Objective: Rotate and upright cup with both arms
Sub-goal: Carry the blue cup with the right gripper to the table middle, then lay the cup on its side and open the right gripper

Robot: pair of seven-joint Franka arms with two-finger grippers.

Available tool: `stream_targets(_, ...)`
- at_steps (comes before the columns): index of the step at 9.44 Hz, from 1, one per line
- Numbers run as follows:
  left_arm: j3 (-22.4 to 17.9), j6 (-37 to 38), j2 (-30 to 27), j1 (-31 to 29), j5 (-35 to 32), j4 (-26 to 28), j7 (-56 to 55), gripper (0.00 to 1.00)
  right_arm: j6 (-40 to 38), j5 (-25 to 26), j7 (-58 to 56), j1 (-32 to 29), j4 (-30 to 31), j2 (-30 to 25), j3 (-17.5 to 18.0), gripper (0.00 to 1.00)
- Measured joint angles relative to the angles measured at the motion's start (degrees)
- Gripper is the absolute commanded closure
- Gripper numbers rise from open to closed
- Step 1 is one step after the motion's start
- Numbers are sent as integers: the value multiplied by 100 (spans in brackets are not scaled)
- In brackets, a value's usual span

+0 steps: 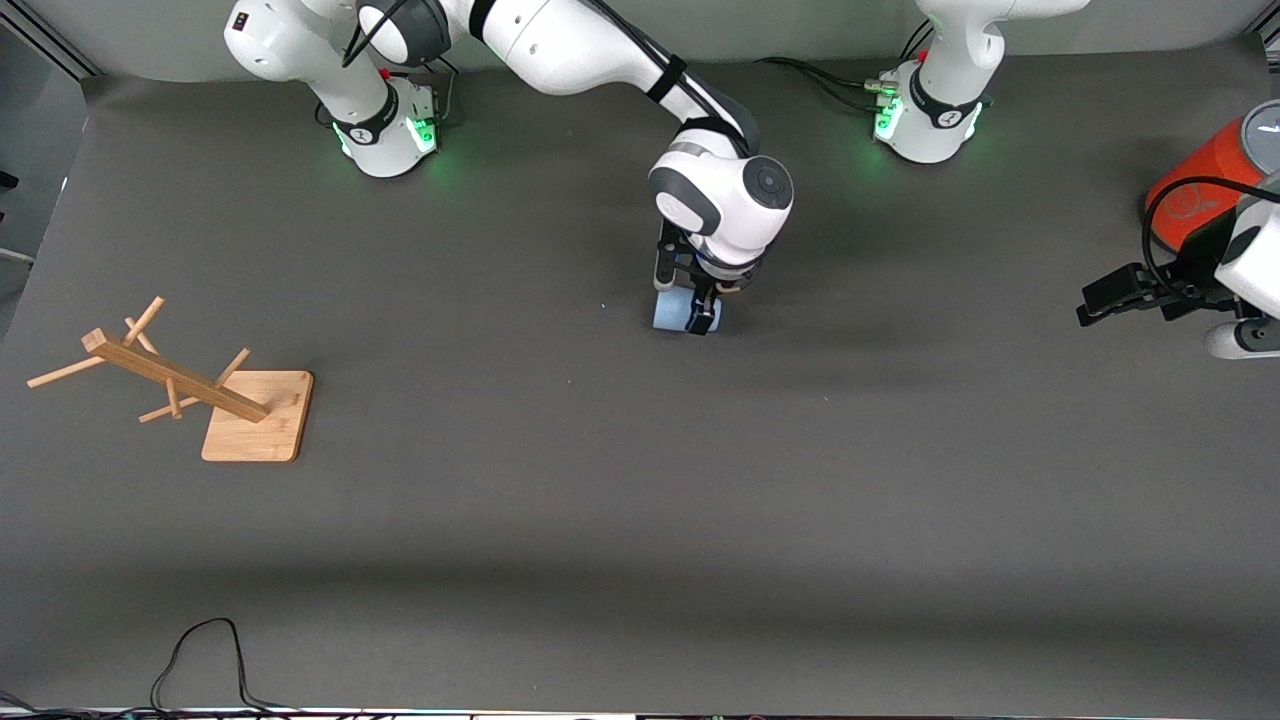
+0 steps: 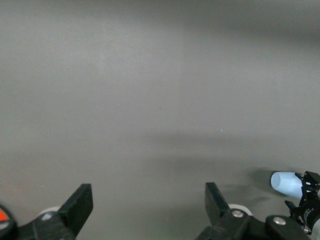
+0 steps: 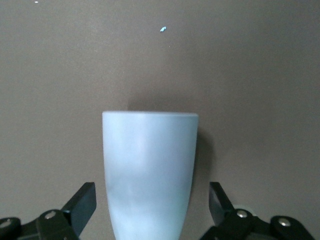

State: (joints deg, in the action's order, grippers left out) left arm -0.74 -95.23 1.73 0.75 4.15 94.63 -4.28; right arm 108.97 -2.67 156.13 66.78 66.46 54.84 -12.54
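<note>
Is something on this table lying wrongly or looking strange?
Yes. The cup lies on its side mid-table, between the open fingers of the right gripper. The wooden rack seems normal. The left gripper waits, open.

Cup [image 1: 672, 310]: plain pale blue
Table [image 1: 640, 520]: dark grey
Arms: white, dark grey bands, green-lit bases
Grippers: black
Cylinder [image 1: 1190, 195]: orange, grey lid
Rack [image 1: 190, 385]: light wood

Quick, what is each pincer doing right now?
Right pincer: open, its fingers on either side of the cup lying on the table, not gripping it.
Left pincer: open and empty, waiting near the orange cylinder.
</note>
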Motion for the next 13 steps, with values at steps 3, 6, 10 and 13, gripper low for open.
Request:
stream_targets(3,-36,23,-2,-15,0,-24,0,0,-198,0,0,0,-96,-122,-23,0)
stream_targets(6,-24,198,-2,-13,1,-68,0,0,-988,-3,-210,-119,-106,-833,56,0)
stream_targets(10,39,438,-3,249,4,-155,-476,0,-2162,10,-2918,-1537,1012,-3031,456,0)
stream_targets(13,440,449,72,1039,-243,-243,-2173,0,-2993,18,-5841,-2873,1335,-4122,486,0)
